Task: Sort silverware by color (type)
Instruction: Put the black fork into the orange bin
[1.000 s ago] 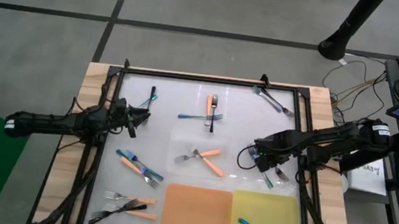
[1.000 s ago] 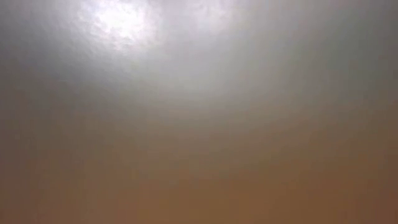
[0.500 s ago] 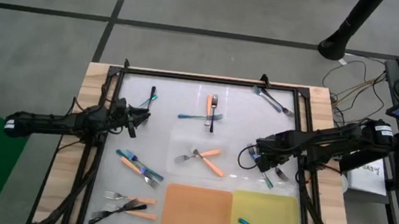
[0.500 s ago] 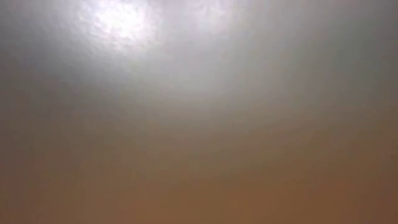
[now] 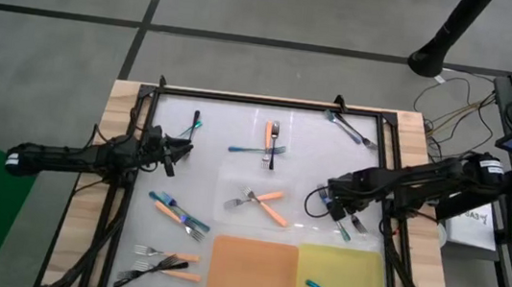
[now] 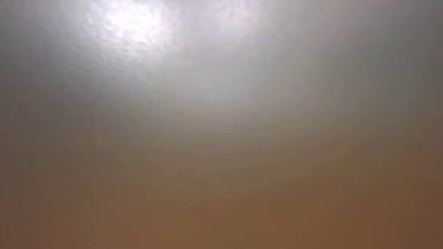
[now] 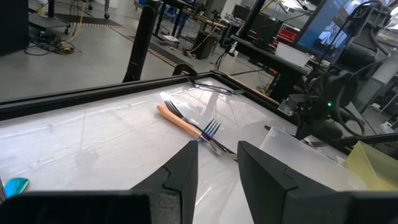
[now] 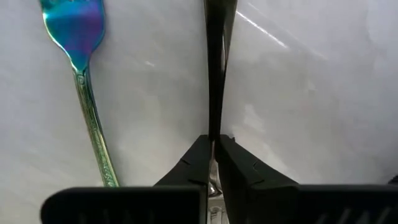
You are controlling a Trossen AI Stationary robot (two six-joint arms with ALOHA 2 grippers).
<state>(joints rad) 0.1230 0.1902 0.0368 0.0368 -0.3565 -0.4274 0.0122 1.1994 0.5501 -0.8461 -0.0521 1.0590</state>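
Between right hand (image 8: 213,152) fingers: black fork (image 8: 214,68), iridescent fork (image 8: 84,74) beside.

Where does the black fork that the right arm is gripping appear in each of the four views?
High view: black fork under the right gripper, right of centre.
Low view: not in it; only blur.
Left wrist view: cannot tell; only the right arm shows far off.
Right wrist view: black fork runs up the middle, clamped between the jaws.
Shared landmark: the blue fork beside it.
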